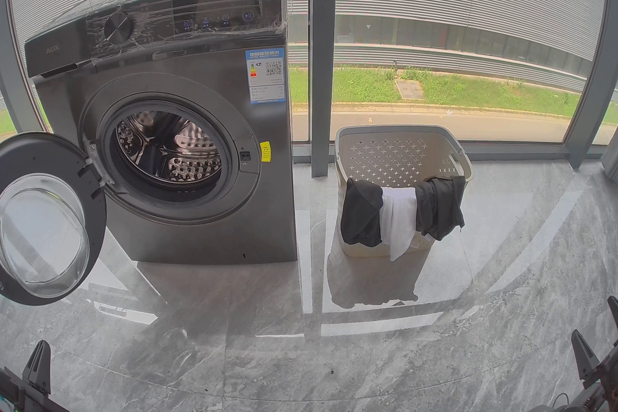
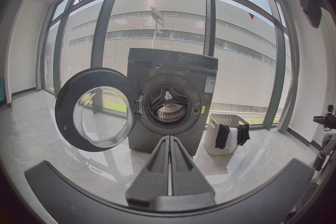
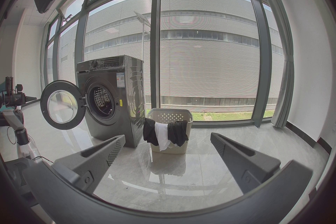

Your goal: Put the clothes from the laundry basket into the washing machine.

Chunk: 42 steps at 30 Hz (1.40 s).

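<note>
A grey washing machine (image 1: 193,111) stands at the left with its round door (image 1: 45,220) swung wide open and the steel drum (image 1: 168,152) bare. To its right, against the window, sits a white laundry basket (image 1: 399,156). Over its front rim hang a black garment (image 1: 360,210), a white garment (image 1: 399,220) and another black garment (image 1: 440,204). My left gripper (image 2: 169,139) is shut with nothing in it, held low and well back from the machine. My right gripper (image 3: 167,139) is open and empty, facing the basket (image 3: 169,117) from a distance.
Glossy grey marble floor (image 1: 360,336) spreads between me and both the machine and the basket. A window wall with a grey upright post (image 1: 322,46) runs behind them. The open door juts out toward my left side.
</note>
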{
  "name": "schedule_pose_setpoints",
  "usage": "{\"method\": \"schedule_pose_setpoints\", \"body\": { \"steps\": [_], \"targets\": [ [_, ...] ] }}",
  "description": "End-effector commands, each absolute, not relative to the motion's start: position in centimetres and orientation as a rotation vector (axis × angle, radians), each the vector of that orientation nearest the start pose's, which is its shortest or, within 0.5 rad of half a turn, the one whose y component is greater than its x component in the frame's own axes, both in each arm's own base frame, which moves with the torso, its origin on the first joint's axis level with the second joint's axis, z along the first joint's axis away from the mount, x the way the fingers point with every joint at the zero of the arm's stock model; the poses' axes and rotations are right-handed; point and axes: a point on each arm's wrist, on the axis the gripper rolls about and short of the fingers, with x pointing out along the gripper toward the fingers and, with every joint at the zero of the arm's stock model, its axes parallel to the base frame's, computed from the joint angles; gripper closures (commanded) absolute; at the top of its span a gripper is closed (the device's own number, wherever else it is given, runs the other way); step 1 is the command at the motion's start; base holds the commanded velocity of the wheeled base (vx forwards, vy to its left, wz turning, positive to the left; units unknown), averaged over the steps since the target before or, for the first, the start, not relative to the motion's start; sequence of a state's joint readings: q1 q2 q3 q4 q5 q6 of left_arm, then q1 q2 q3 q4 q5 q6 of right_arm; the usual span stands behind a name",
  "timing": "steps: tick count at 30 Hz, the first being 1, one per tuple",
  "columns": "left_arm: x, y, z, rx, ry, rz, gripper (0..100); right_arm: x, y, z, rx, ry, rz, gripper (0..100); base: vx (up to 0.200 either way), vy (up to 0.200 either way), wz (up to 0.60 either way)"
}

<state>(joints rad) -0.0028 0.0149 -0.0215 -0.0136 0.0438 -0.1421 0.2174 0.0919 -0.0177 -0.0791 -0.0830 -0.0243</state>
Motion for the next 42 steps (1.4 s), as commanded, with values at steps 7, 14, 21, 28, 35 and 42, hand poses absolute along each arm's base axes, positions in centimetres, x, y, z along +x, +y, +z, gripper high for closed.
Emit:
{"method": "schedule_pose_setpoints", "body": {
  "steps": [7,14,21,28,35,42],
  "targets": [
    [-2.45,0.11,8.28,-0.143,-0.038,0.039,100,-1.45,-0.51,8.54,-0.027,0.012,0.135,0,0.200,0.000,0.00],
    [-2.45,0.11,8.28,-0.143,-0.038,0.039,100,-1.45,-0.51,8.54,-0.027,0.012,0.135,0,0.200,0.000,0.00],
    [-2.45,0.11,8.28,-0.145,-0.038,0.040,100,-1.45,-0.51,8.54,-0.027,0.012,0.135,0,0.200,0.000,0.00],
    [-2.45,0.11,8.28,-0.145,-0.038,0.040,100,-1.45,-0.51,8.54,-0.028,0.012,0.135,0,0.200,0.000,0.00],
    [-2.45,0.11,8.28,-0.145,-0.038,0.042,100,-1.45,-0.51,8.53,-0.027,0.014,0.135,0,0.200,0.000,0.00],
    [-2.46,0.12,8.31,-0.148,-0.042,0.043,100,-1.45,-0.51,8.51,-0.019,0.016,0.137,0,0.143,0.000,0.00]
  ]
}}
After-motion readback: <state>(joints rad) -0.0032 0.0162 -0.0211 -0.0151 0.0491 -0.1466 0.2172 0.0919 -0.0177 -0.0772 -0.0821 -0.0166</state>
